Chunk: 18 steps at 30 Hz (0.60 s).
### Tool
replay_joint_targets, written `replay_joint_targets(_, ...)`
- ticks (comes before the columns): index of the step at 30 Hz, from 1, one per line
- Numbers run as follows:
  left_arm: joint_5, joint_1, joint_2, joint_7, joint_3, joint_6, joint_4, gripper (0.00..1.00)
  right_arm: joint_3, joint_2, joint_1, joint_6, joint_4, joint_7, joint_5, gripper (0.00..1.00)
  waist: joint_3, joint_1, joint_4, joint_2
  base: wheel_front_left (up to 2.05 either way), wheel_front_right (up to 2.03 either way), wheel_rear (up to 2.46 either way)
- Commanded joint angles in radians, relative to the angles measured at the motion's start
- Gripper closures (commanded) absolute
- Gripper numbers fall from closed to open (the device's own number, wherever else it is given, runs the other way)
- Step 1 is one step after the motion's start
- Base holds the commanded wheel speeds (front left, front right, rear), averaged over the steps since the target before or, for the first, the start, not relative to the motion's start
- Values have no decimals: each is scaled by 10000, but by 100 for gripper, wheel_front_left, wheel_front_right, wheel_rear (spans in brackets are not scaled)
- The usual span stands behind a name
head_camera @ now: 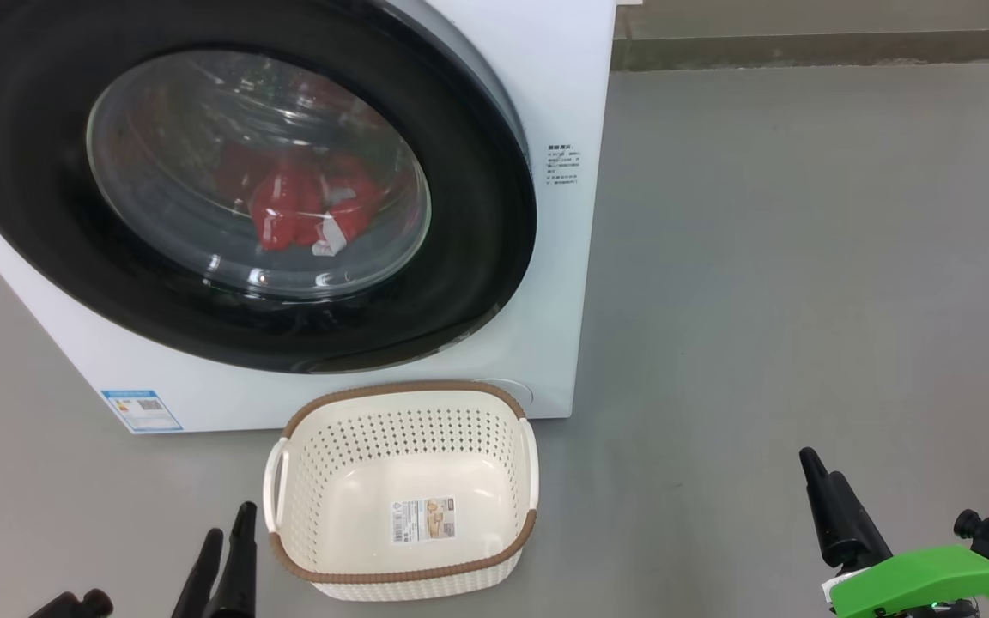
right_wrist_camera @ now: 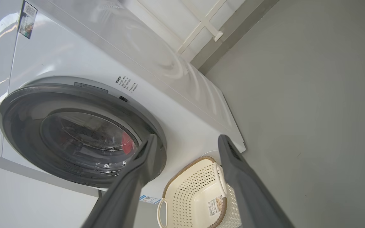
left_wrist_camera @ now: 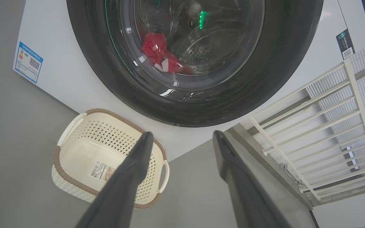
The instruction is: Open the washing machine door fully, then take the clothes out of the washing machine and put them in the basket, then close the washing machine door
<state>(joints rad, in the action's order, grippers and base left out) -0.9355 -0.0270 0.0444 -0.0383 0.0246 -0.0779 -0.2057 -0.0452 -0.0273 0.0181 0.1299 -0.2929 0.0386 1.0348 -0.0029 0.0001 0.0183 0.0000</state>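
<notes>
The white washing machine [head_camera: 563, 103] stands ahead with its black-rimmed round door [head_camera: 460, 283] shut against the front. Through the glass I see the red and white clothes [head_camera: 306, 206] lying in the drum, also as clothes [left_wrist_camera: 157, 50] in the left wrist view. The cream basket [head_camera: 404, 549] with a brown rim sits empty on the floor just before the machine. My left gripper [head_camera: 227, 532] is open at the lower left, beside the basket. My right gripper [head_camera: 825, 476] is open at the lower right, well clear of both.
Grey floor [head_camera: 803, 257] stretches to the right of the machine up to a wall base. A white slatted rack [left_wrist_camera: 328, 126] stands beside the machine in the left wrist view. A blue label sticker [head_camera: 141, 410] marks the machine's lower left corner.
</notes>
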Motion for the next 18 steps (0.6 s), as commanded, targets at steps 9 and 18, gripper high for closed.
replay_joint_targets(9,1428,-57,323,-381,-82,371,562,0,221,-188,-41,5,514,389,-1277,0,9,-1,6,0,0,0,0)
replay_joint_targets(18,2400,-134,430,-617,-233,573,719,0,322,-239,45,5,615,623,-2183,0,12,-1,7,0,0,0,0)
